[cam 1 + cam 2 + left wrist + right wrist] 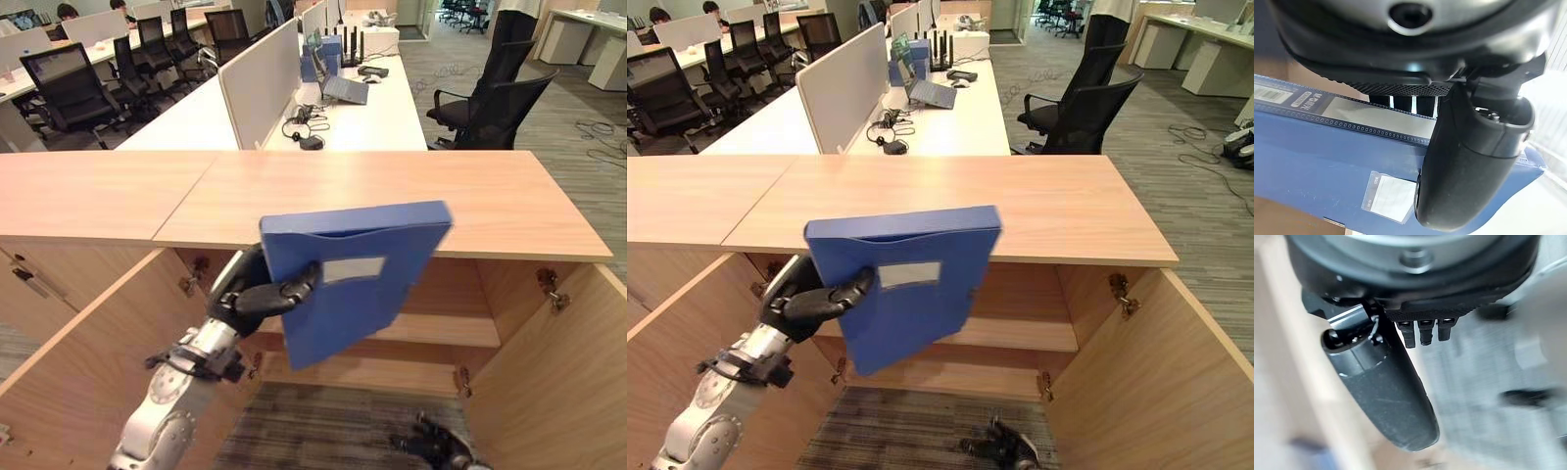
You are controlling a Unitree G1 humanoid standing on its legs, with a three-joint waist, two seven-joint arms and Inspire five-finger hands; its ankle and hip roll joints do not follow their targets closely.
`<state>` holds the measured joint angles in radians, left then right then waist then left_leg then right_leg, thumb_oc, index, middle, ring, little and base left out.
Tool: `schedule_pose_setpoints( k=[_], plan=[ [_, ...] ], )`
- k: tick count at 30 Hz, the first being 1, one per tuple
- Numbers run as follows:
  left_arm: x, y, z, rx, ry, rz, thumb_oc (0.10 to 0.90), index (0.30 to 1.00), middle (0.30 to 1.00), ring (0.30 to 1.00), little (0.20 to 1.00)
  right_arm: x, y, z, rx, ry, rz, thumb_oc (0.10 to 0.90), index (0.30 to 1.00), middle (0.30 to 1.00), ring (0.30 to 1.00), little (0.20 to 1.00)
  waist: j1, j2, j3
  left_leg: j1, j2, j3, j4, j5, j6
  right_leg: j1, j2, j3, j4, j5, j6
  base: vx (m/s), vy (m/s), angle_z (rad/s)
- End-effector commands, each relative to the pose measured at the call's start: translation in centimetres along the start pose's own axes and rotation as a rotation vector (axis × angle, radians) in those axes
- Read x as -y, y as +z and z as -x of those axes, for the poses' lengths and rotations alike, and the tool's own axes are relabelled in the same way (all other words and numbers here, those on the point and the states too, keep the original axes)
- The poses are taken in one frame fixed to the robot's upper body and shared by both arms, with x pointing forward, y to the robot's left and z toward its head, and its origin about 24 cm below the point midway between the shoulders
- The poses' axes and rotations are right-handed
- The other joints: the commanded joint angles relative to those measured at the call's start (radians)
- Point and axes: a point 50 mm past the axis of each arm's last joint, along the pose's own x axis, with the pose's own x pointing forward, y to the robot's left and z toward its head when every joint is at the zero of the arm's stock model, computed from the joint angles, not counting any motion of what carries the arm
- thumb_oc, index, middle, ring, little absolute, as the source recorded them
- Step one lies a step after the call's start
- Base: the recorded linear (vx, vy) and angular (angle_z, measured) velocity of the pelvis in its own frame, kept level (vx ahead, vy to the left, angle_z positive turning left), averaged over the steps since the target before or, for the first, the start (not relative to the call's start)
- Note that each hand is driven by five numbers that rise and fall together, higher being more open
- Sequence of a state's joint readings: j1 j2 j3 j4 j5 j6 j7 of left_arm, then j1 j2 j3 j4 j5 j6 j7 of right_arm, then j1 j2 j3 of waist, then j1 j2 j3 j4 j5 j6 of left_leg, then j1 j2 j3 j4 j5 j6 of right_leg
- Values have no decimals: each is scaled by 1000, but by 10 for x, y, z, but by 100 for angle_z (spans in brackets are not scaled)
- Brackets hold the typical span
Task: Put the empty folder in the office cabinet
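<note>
I see the office cabinet (509,323) standing wide, both doors swung out toward me, its wooden top surface (392,191) running across the head views. Inside, a shelf (441,331) crosses the cabinet at mid height. The blue folder (353,274) hangs in the air in front of the cabinet's opening, tilted, its upper edge level with the cabinet's top and its lower corner below the shelf line; it touches neither. A pale label pocket (353,269) sits on the face turned to me.

My left hand (257,292) grips the folder at the edge nearest the cabinet's left door: the thumb (1469,161) lies curled across the front face beside the label, and the fingers (1400,102) wrap behind, mostly hidden by the folder.

My right hand (436,446) hangs low, near the floor in front of the cabinet, cut off by the frame edge. In its wrist view the fingers (1422,333) show only as short stubs, so I cannot tell whether they are curled or straight.
</note>
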<state>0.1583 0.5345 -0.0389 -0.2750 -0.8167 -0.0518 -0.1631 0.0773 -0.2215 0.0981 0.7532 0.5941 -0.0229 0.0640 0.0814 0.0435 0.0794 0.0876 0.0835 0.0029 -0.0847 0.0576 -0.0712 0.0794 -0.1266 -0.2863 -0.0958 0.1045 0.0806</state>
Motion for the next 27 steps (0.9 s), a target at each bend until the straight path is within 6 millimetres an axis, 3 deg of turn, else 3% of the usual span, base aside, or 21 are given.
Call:
schedule_pose_setpoints(
  k=[1,6,10,17,21,22,27],
  plan=[
    [5,56,-14,329,-54,-65,400,300,300,300,300,-25,98,-6,389,129,-34,800,900,900,900,900,21,-27,-2,42,-28,-30,-3,-109,10,100,-21,-29,9,-140,62,27,9,4],
    [-9,44,-4,278,12,-62,400,300,300,300,300,-29,139,10,544,205,37,800,900,900,900,900,26,-33,-4,44,-29,-34,-3,-111,12,106,-22,-35,9,-142,60,10,4,2],
    [-10,40,-2,257,14,-63,400,300,300,300,300,-37,153,17,597,271,43,800,900,900,900,900,29,-35,-6,46,-28,-36,-3,-111,12,108,-23,-38,9,-144,59,4,0,1],
    [-6,33,-5,231,-17,-48,400,300,300,300,300,-77,173,32,655,532,29,800,900,900,900,900,35,-38,-7,48,-26,-37,-3,-110,13,108,-23,-39,9,-146,57,1,0,0],
    [4,27,-9,202,-88,-32,400,300,300,300,300,-110,180,45,670,733,59,800,900,900,900,900,35,-38,-7,47,-27,-39,-3,-108,13,109,-24,-40,9,-148,56,0,0,0],
    [16,25,-11,178,-175,-28,400,300,300,300,300,-131,185,52,684,840,99,800,900,900,900,900,36,-35,-7,47,-26,-35,-3,-108,13,107,-26,-41,9,-144,57,0,0,0],
    [25,22,-10,149,-246,-14,400,300,300,300,300,-140,190,54,699,876,123,800,900,900,900,900,39,-33,-9,46,-25,-31,-3,-107,14,103,-26,-40,9,-143,60,0,0,0]
  ],
)
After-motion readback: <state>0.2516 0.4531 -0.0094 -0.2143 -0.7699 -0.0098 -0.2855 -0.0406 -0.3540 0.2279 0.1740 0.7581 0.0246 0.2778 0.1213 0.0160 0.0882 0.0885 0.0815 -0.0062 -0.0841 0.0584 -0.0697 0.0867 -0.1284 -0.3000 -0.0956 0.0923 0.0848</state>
